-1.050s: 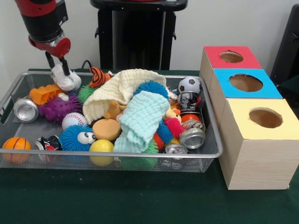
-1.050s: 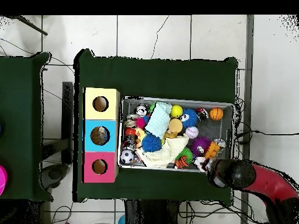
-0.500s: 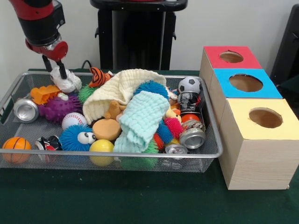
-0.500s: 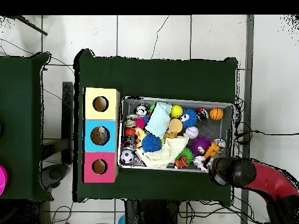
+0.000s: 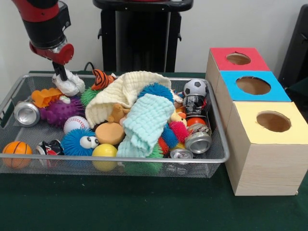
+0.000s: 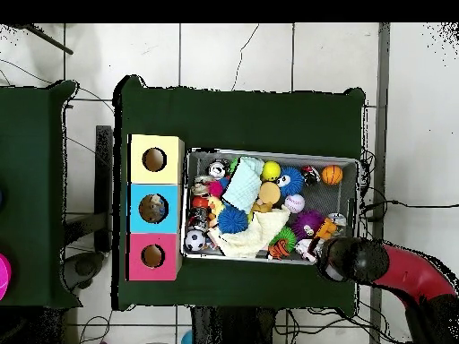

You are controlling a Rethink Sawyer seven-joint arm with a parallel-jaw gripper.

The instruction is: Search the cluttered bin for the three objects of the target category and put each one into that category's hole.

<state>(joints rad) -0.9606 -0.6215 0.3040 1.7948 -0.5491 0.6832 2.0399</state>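
Underneath, a green table stands on white floor tiles.

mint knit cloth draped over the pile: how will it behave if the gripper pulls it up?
The mint cloth sags in folds over the toys, so it is probably floppy and light. It lies against the cream cloth and spiky balls, so lifting may drag or snag those.

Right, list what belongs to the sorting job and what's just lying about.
Job: wire bin; red box; blue box; yellow box; pincer; white plush toy under it.
Lying about: cream cloth; mint cloth; green table cover.
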